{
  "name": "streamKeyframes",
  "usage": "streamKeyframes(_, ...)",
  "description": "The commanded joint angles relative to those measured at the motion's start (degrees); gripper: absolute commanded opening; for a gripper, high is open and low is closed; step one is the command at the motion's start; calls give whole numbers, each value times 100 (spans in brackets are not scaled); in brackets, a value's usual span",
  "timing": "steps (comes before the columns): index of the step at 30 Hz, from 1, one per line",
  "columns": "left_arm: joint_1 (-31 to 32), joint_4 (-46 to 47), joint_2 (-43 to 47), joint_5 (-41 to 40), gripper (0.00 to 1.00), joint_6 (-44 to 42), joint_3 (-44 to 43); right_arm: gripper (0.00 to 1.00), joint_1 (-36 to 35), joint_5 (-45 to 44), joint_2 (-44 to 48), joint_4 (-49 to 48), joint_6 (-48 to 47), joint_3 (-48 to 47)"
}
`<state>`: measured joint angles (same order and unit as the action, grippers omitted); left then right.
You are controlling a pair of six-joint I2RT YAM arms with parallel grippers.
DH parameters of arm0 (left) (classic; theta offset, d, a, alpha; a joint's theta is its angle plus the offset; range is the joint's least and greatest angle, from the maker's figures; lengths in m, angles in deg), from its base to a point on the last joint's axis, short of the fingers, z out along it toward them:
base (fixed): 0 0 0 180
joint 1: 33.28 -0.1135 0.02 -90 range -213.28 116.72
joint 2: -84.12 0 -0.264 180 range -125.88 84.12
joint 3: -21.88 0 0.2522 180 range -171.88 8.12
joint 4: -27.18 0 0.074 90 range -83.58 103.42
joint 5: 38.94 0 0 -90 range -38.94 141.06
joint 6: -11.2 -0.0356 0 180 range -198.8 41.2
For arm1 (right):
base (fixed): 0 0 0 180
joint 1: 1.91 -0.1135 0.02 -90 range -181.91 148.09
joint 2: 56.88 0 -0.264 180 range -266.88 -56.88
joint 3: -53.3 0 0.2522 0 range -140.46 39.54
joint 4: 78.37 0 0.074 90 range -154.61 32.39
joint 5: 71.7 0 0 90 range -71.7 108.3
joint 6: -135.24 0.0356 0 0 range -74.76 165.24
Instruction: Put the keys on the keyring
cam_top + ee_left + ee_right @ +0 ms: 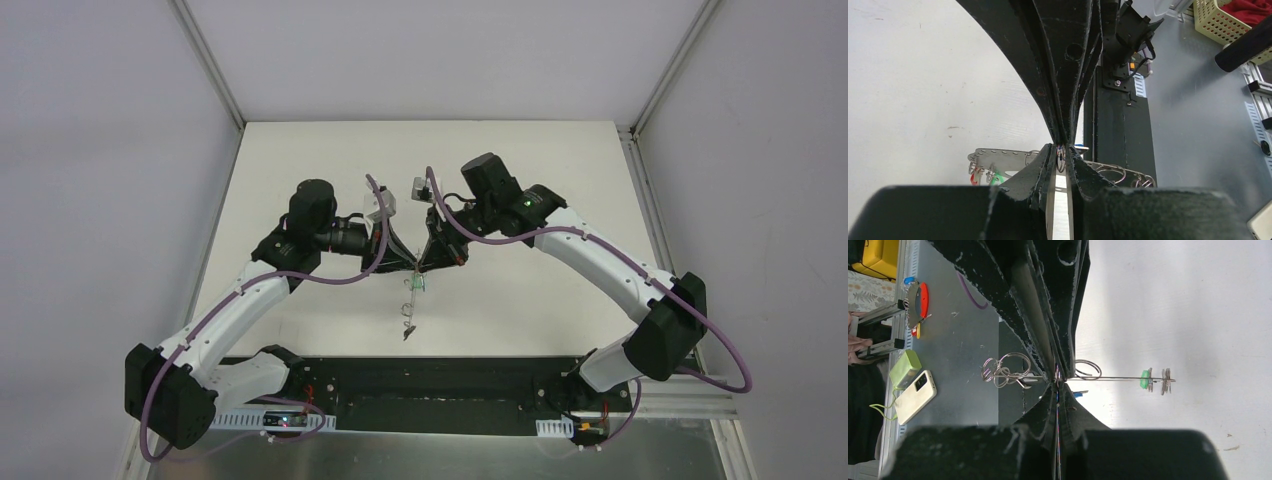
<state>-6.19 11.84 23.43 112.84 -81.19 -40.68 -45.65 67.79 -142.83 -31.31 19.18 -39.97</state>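
1. In the top view, the keys [408,330] showed nearest the arm bases, at the near end of the keyring [411,300]. The ring reached from there back to the point where both sets of fingers met over the white table [300,160].
2. Only the right wrist view showed the keyring edge-on, as a thin straight wire running away from the fingertips. It carried a green tag [1145,380] and a few small rings [1165,381] near its outer end, and a blue tag [1077,394] lay just beside the fingertips.
3. The right gripper [1058,385] had its fingers pressed together, with the wire meeting their tips. Whether it was pinched there could not be told.
4. Only the left wrist view showed a small split ring [1061,159] sitting between the tips of the left gripper [1062,152]. Its fingers stood a narrow gap apart, and whether they gripped the ring could not be told.
5. Farther back in that view, the right gripper's fingers came down tip to tip against the left ones.
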Motion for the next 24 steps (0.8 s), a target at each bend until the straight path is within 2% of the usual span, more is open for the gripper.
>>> streamKeyframes(1, 85, 36, 31, 272, 10, -147, -6, 0, -29, 128, 21, -107, -63, -311)
streamKeyframes(4, 94, 49, 13, 291, 0, -127, -14, 0, -35, 113, 3, -111, -59, -311)
streamKeyframes(10, 95, 54, 28, 188, 0, 39, -44, 0, -21, 70, 31, -116, -80, -304)
streamKeyframes(17, -22, 680, 66, 210, 0, 802, -86, 17, 149, 137, 210, -263, -48, -82)
streamKeyframes(24, -72, 800, 109, 351, 0, 916, -86, 27, 339, 257, 436, -435, -19, 181)
